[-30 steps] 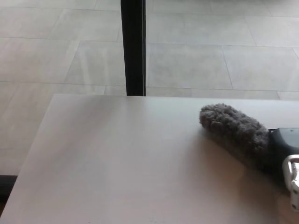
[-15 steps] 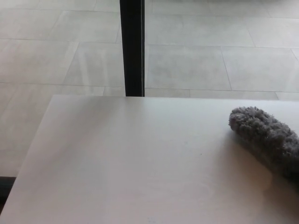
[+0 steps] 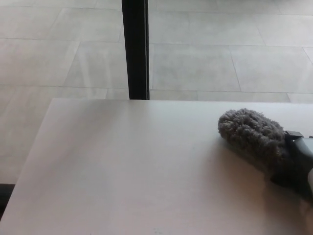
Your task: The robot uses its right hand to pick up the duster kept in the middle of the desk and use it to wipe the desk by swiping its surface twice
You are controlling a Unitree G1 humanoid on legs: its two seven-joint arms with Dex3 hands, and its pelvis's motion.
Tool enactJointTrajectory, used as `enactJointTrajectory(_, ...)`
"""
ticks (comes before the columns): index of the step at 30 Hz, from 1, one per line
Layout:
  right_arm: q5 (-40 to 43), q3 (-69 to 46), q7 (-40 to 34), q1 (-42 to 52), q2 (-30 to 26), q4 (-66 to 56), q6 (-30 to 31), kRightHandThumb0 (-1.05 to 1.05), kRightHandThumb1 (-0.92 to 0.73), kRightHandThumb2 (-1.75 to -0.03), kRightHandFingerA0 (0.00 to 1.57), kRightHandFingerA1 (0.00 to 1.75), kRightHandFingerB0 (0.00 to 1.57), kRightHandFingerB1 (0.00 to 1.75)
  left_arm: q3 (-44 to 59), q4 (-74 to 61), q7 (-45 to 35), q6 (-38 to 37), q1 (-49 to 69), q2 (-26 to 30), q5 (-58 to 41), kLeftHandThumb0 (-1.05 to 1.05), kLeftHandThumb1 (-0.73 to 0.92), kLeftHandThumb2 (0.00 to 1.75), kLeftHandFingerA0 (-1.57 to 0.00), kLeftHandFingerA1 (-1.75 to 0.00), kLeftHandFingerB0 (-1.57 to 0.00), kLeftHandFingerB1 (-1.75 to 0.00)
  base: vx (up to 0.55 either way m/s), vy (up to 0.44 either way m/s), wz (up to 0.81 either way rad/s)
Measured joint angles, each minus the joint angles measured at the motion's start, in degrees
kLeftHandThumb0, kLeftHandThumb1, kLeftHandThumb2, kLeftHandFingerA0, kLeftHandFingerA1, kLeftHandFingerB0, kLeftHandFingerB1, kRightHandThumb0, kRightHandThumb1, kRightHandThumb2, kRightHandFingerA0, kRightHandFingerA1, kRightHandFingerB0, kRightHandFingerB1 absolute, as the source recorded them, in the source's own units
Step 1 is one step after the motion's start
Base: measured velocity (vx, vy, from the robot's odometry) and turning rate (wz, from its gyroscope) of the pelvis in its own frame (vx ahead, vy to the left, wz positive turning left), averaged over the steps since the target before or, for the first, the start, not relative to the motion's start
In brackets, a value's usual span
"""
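Note:
A grey fluffy duster (image 3: 252, 134) lies on the pale desk (image 3: 137, 166) at its right side, its rounded tip pointing towards the far left. Its near end runs into my black right hand (image 3: 297, 166), which shows only partly at the picture's right edge and is closed around that end. The duster's handle is hidden. My left hand does not show.
A black upright post (image 3: 135, 49) stands just behind the desk's far edge. Beyond it lies a light tiled floor (image 3: 220, 58). The desk's left edge runs diagonally down to the lower left corner.
Half a second ago the duster was farther right with no hand showing. It has swept back left across the desk, and the black hand shows again at the right edge.

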Motion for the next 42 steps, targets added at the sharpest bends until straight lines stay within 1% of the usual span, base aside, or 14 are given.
enactJointTrajectory(12, 3.14, -3.57, 9.95, -0.04, -2.76, -9.52, -0.04, -1.05, -0.78, -0.67, 0.00, 0.00, 0.00, 0.00, 0.09, 0.00, 0.01, 0.00, 0.05, 0.00, 0.00, -0.92, 0.92, 0.80, -0.48, -1.28, -0.51, -1.18, 0.00, 0.000, 0.00)
enactJointTrajectory(13, 3.57, -4.40, 10.77, 0.08, -3.52, -10.66, -0.06, -1.05, -0.78, -0.65, 0.00, 0.00, 0.00, 0.00, 0.08, 0.01, 0.01, 0.00, 0.06, 0.00, 0.00, -0.87, 0.75, 1.19, -0.62, -1.10, -0.60, -1.04, 0.00, 0.000, 0.00)
enactJointTrajectory(15, 4.69, -7.00, 12.46, 1.20, -5.72, -14.74, -0.11, -1.05, -0.79, -0.64, 0.00, 0.00, 0.00, 0.00, 0.08, 0.01, 0.01, 0.00, 0.09, 0.00, 0.00, -0.94, 0.92, 0.79, -0.48, -1.26, -0.51, -1.18, 0.00, 0.000, 0.00)
enactJointTrajectory(17, 5.60, -9.28, 13.60, 2.54, -7.47, -18.25, -0.11, -1.05, -0.78, -0.64, 0.00, 0.00, 0.00, 0.00, 0.08, 0.01, 0.00, 0.00, 0.13, 0.00, 0.00, -0.86, 0.76, 1.19, -0.61, -1.09, -0.63, -1.04, 0.00, 0.000, 0.00)
enactJointTrajectory(20, 7.18, -13.44, 15.20, 5.51, -9.57, -24.14, -0.05, -1.05, -0.82, -0.65, 0.00, 0.00, 0.00, 0.00, 0.08, 0.01, 0.01, 0.00, 0.13, -0.01, 0.01, -0.86, 0.76, 1.19, -0.60, -1.09, -0.63, -1.05, 0.00, 0.000, 0.00)
enactJointTrajectory(21, 7.84, -15.29, 15.71, 6.92, -10.19, -26.31, -0.03, -1.02, -0.84, -0.66, 0.00, 0.00, 0.00, 0.00, 0.08, 0.00, 0.00, 0.00, 0.13, -0.02, 0.01, -0.89, 0.92, 0.75, -0.49, -1.28, -0.53, -1.18, 0.00, 0.000, 0.00)
enactJointTrajectory(23, 9.24, -19.09, 16.70, 9.94, -11.37, -30.31, 0.01, -1.02, -0.85, -0.68, 0.00, 0.00, 0.00, 0.00, 0.07, 0.00, 0.00, 0.00, 0.15, -0.04, 0.02, -0.89, 0.74, 1.18, -0.61, -1.10, -0.63, -1.05, 0.00, 0.000, 0.00)
enactJointTrajectory(24, 9.76, -20.91, 16.98, 11.33, -11.74, -31.70, 0.00, -0.99, -0.83, -0.65, 0.00, 0.00, 0.00, 0.00, 0.07, 0.00, 0.01, 0.00, 0.18, -0.04, 0.02, -0.91, 0.92, 0.74, -0.49, -1.29, -0.53, -1.19, 0.00, 0.000, 0.00)
enactJointTrajectory(27, 11.47, -26.96, 17.80, 16.15, -12.25, -35.36, -0.14, -1.04, -0.64, -0.84, 0.00, 0.00, 0.00, 0.09, 0.07, 0.02, 0.01, 0.00, 0.27, -0.10, 0.03, -0.87, 0.75, 1.18, -0.60, -1.09, -0.62, -1.04, 0.00, 0.000, 0.00)
enactJointTrajectory(30, 12.92, -32.42, 18.23, 20.51, -12.32, -37.20, -0.33, -1.05, -0.62, -1.04, 0.00, 0.30, 0.00, 0.18, 0.08, 0.02, 0.00, 0.00, 0.28, -0.18, 0.04, -0.89, 0.92, 0.76, -0.49, -1.28, -0.53, -1.18, 0.00, 0.000, 0.00)
enactJointTrajectory(38, 17.02, -47.14, 18.68, 32.97, -12.23, -38.10, -1.45, -0.88, -0.60, -0.99, 0.00, 0.39, 0.08, 0.45, 0.11, 0.02, -0.01, 0.01, 0.42, -0.24, 0.04, -0.90, 0.92, 0.74, -0.48, -1.30, -0.52, -1.20, 0.00, 0.000, 0.00)
enactJointTrajectory(39, 17.45, -48.49, 18.66, 34.03, -12.16, -37.98, -1.57, -0.89, -0.60, -0.99, 0.00, 0.41, 0.05, 0.43, 0.11, 0.03, 0.00, 0.01, 0.45, -0.24, 0.05, -0.88, 0.75, 1.18, -0.61, -1.10, -0.62, -1.05, 0.00, 0.000, 0.00)
enactJointTrajectory(40, 18.10, -50.50, 18.65, 35.53, -11.94, -37.64, -1.79, -0.89, -0.73, -0.62, 0.00, 0.63, 0.07, 0.53, 0.12, 0.03, -0.01, 0.01, 0.48, -0.25, 0.04, -0.90, 0.92, 0.78, -0.48, -1.27, -0.52, -1.17, 0.00, 0.000, 0.00)
enactJointTrajectory(42, 19.27, -53.86, 18.59, 37.92, -11.41, -36.69, -2.26, -0.81, -0.56, -0.98, 0.00, 0.49, 0.04, 0.47, 0.12, 0.04, -0.01, 0.01, 0.52, -0.26, 0.04, -0.90, 0.92, 0.78, -0.45, -1.25, -0.46, -1.15, 0.00, 0.000, 0.00)
